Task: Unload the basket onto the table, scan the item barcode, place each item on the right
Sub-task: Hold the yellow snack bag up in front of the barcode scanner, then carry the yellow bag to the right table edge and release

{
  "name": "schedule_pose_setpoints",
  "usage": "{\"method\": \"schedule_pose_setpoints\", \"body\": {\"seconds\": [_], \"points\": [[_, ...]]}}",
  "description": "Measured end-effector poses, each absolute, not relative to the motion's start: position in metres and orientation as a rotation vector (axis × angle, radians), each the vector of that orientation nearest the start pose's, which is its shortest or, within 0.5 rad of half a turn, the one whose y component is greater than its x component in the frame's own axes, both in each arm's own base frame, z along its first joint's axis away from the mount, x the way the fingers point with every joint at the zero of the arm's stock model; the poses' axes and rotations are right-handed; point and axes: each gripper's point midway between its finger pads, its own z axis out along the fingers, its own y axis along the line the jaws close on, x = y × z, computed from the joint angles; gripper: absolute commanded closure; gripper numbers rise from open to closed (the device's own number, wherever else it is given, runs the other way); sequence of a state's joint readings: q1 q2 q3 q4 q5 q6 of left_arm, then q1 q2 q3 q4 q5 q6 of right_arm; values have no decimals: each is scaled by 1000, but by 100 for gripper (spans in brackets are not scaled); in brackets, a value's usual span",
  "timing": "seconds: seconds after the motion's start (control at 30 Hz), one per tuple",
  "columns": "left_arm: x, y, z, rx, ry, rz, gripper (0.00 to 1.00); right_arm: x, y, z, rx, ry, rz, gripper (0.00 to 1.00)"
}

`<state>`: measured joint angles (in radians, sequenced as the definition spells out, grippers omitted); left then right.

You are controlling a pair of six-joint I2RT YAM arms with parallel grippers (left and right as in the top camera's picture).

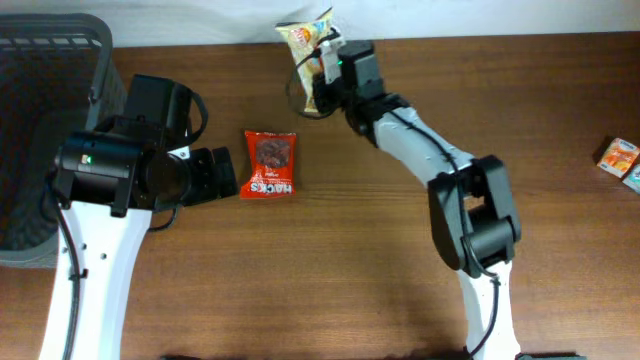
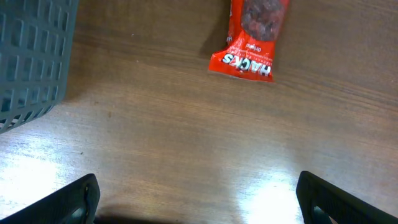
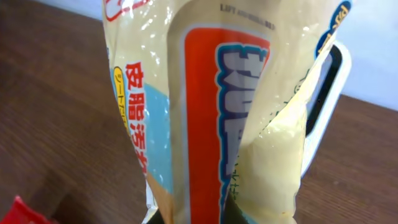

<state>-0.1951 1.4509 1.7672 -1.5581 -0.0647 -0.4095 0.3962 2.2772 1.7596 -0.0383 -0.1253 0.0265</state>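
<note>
Right tool (image 1: 320, 78) is pressed together on the lower part of a cream and orange snack bag (image 1: 308, 40), pinching it near the far edge of the worktop (image 1: 350, 290) with its arm stretched long from the near side. The bag seems lifted clear of the wood, though I cannot be sure, and in the right wrist view its glossy, crumpled printed face fills almost the whole picture. Held low like that, the broad faces stand free of the fingers. I judge that is the point, since a barcode can then be turned toward a reader without the tool covering it. No barcode shows on the face in view, so it likely sits on another side. Just behind the bag in the wrist view is a white frame (image 3: 343, 78) with a dark opening; it may be the scanner, but I cannot tell. Left tool (image 2: 199, 208) is spread wide and empty, high over bare wood just beside a red packet (image 1: 270, 165) that lies flat and apart from both fingers, perhaps the next item. As for room, the bag is close to the far edge, so any swing away from the robot has little margin, while the middle and near right of the worktop lie open. A grey basket (image 1: 45, 110) closes off the left side, and small boxes (image 1: 620, 158) sit well apart at the right edge
</note>
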Motion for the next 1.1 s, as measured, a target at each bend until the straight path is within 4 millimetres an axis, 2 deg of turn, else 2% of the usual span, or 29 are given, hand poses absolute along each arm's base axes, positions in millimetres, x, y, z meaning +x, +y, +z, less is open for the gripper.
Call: {"method": "schedule_pose_setpoints", "body": {"seconds": [0.07, 0.23, 0.3, 0.43, 0.53, 0.67, 0.73, 0.77, 0.8, 0.83, 0.87, 1.1], "points": [[279, -44, 276, -316, 2791, -52, 1, 588, 266, 121, -439, 2072, 328, 96], [279, -44, 276, -316, 2791, -52, 1, 610, 221, 132, -254, 2032, 49, 96], [279, -44, 276, -316, 2791, -52, 1, 612, 214, 131, -230, 2031, 13, 96], [279, -44, 276, -315, 2791, -52, 1, 614, 219, 116, -189, 2041, 47, 96], [279, -44, 276, -316, 2791, -52, 1, 615, 223, 116, -182, 2028, 63, 96], [279, -44, 276, -315, 2791, -52, 1, 610, 232, 110, -201, 2059, 123, 96], [279, -44, 276, -315, 2791, -52, 1, 603, 232, 100, -225, 2122, 124, 96], [279, -44, 276, -316, 2791, -51, 1, 602, 234, 103, -239, 2150, 132, 96], [279, -44, 276, -315, 2792, -52, 1, 605, 239, 114, -246, 2139, 156, 96], [279, -44, 276, -315, 2791, -52, 1, 612, 245, 136, -247, 2095, 185, 96], [279, -44, 276, -316, 2791, -52, 1, 613, 247, 142, -247, 2084, 194, 96], [279, -44, 276, -316, 2790, -52, 1, 609, 242, 128, -237, 2141, 200, 96]]}}
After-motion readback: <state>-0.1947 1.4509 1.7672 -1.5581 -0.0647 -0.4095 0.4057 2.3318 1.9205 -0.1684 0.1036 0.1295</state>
